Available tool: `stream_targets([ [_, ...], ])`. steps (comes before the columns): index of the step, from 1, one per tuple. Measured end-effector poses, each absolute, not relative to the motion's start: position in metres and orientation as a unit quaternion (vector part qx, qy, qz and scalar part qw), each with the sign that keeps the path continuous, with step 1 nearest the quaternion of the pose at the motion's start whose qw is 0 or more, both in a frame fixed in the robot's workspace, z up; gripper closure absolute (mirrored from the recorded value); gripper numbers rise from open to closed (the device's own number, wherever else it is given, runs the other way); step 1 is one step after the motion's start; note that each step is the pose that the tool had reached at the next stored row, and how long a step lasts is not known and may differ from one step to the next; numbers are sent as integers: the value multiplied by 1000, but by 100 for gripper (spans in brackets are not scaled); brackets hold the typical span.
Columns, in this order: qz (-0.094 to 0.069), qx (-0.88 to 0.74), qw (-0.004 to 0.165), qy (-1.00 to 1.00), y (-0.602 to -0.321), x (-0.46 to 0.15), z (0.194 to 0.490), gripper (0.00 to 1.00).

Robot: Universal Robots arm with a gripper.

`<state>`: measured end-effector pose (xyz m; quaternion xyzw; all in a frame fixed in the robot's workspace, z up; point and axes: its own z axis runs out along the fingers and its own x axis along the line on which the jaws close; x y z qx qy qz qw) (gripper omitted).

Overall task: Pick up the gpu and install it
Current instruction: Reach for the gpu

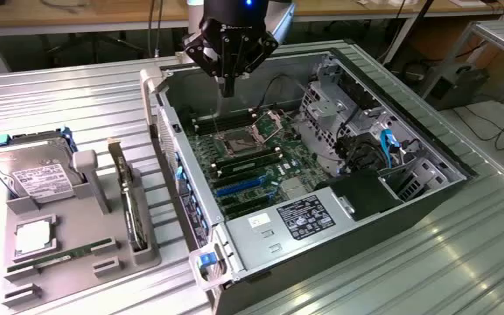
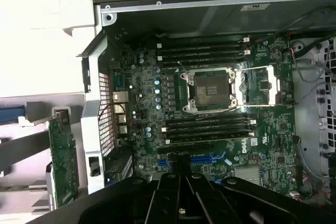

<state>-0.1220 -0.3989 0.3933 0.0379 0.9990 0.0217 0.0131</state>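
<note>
closest in the exterior view is the grey parts holder (image 1: 86, 262) on the ribbed metal table, with a narrow green memory stick (image 1: 60, 254) lying along its near edge and a silver hard drive (image 1: 29, 174) propped up further back. the gpu (image 1: 130, 197) stands on its long edge in a slot at the holder's side nearest the pc, just beside the case wall but not touching it, as far as i can tell. not picked up yet.

past that is the open computer case (image 1: 427, 147) with the motherboard (image 1: 252, 164) exposed, blue expansion slots (image 1: 239, 187) toward the near end and the bare cpu socket (image 1: 239, 141) behind them.

furthest back, the gripper (image 1: 226, 88) hangs over the far end of the case, above the board. its fingers are pinched together with nothing between them.

handling guess: the card looks light and stiff, but thin, and fragile in the way bare boards are. i'd pinch it across its thickness on the exposed top edge, around mid-length so it doesn't swing, and keep off the bottom contact edge and any chips. the metal bracket end is probably the toughest part, though gripping there would leave it hanging lopsided.
</note>
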Motion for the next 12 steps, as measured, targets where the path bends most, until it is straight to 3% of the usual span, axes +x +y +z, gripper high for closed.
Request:
stream_targets([
  [12,22,38,13,999,-399,-122,393,89],
])
